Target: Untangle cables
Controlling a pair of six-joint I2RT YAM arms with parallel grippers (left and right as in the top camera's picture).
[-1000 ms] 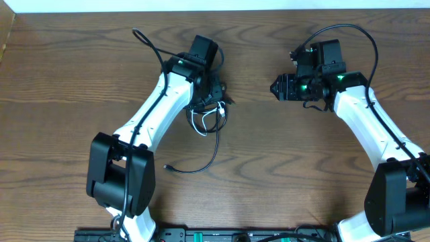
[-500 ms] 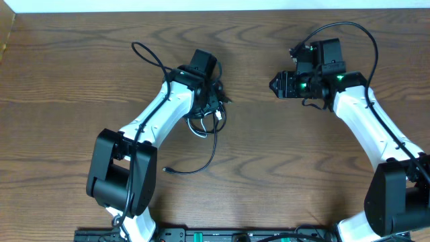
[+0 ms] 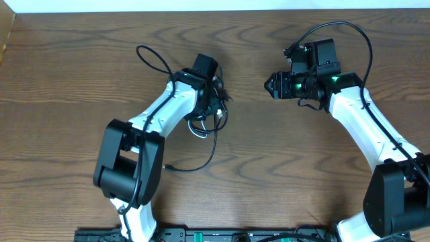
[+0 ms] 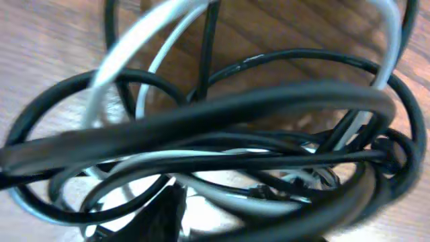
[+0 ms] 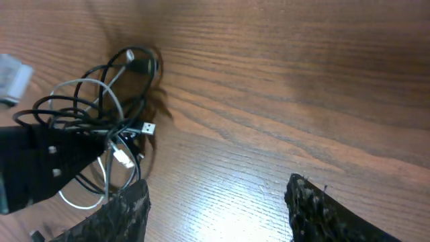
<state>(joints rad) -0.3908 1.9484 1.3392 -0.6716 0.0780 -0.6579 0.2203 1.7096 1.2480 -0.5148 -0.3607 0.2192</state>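
Overhead — I see the cables (image 3: 209, 122) in one knot at the left gripper (image 3: 218, 101), right gripper (image 3: 272, 85) well apart | left wrist — loops crossed, jaws hidden | right wrist — left jaws still part open, closing at the knot, right jaws wide open, empty | progress: I judge nothing separated yet.

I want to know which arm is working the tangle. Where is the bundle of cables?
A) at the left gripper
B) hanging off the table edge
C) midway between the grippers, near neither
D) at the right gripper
A: the cables bunch right at the left gripper and fill its wrist view, while the right gripper sits apart, open and empty.
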